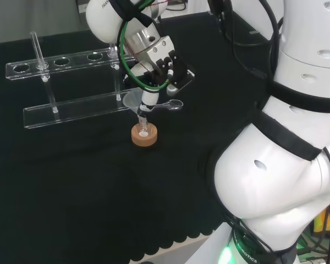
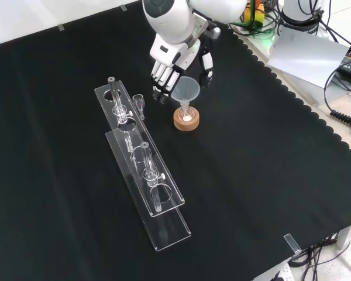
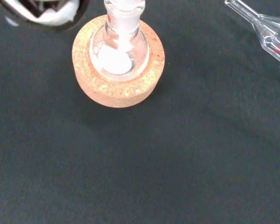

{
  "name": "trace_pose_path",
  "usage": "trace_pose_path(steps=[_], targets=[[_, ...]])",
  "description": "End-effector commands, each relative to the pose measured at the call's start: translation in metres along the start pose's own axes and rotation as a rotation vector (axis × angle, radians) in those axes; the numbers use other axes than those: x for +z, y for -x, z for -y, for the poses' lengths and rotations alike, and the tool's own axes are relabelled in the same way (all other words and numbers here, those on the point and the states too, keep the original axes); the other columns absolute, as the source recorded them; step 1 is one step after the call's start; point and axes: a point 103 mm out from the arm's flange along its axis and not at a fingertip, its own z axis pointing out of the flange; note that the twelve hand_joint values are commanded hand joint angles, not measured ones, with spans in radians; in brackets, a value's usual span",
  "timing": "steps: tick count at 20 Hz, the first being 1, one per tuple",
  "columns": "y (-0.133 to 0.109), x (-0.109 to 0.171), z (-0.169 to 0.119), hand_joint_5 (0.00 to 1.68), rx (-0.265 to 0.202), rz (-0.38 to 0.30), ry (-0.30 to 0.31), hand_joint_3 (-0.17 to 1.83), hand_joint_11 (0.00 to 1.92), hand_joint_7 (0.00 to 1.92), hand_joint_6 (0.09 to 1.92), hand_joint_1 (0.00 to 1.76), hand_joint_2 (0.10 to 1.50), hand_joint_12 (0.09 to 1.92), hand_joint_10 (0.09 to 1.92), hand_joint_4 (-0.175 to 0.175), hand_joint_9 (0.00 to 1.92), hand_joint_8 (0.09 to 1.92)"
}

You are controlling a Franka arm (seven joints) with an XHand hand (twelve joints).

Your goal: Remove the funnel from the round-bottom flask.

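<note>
We find the funnel (image 2: 187,90) still seated in the round-bottom flask (image 3: 119,49), its stem running down into the flask's neck, so the removal itself is not yet done. The flask sits upright in its cork ring (image 2: 186,119) on the black-clothed table (image 2: 251,175), and in the wrist view we see something white lying at the bottom of the bulb. The robot hand (image 2: 167,61) hangs just above and beside the funnel's cone: in the front view its fingers (image 2: 159,82) point downward to the left of the cone and look fairly straight, while the thumb (image 2: 207,67) comes down on the cone's other side. We judge the robot hand to be spread around the funnel rather than closed on it; whether any fingertip already touches the rim we cannot tell from these views. Near the flask lies a small clear glass piece (image 2: 139,102), and a clear rack (image 2: 143,175) carrying a few tubes stands farther off; neither seems to be in the way. What is left, as we read it: close the fingers and thumb on the cone, lift the funnel straight up until the stem clears the neck, and set it down on the table. The flask rests only in its ring, so a tilted pull could tip it.
</note>
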Motion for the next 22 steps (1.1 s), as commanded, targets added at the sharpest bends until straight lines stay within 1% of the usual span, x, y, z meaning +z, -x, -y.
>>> trace_pose_path(steps=[1, 3, 8, 13, 19, 22], targets=[[-0.002, 0.002, -0.003, 0.16, -0.016, -0.007, 0.013, 0.54, 0.37, 0.0, 0.09, 0.79, 0.58, 1.49, 0.86, 0.024, 0.12, 0.32], [0.0, 0.001, -0.001, 0.17, -0.018, -0.011, 0.03, 0.54, 0.37, 0.0, 0.09, 0.79, 0.58, 1.49, 0.86, 0.024, 0.13, 0.32], [0.003, -0.001, 0.003, 0.19, -0.017, -0.017, 0.032, 0.56, 0.39, 0.0, 0.09, 0.79, 0.58, 1.48, 0.85, 0.021, 0.16, 0.36], [-0.003, 0.003, -0.003, 0.19, -0.056, -0.031, -0.004, 0.56, 0.39, 0.0, 0.09, 0.79, 0.58, 1.48, 0.85, 0.021, 0.17, 0.37], [-0.009, 0.002, -0.012, 0.18, -0.076, -0.03, -0.031, 0.56, 0.39, 0.0, 0.09, 0.79, 0.58, 1.47, 0.83, 0.023, 0.16, 0.32], [-0.011, 0.0, -0.016, 0.17, -0.08, -0.019, -0.062, 0.56, 0.39, 0.0, 0.09, 0.79, 0.57, 1.47, 0.83, 0.023, 0.15, 0.29]])
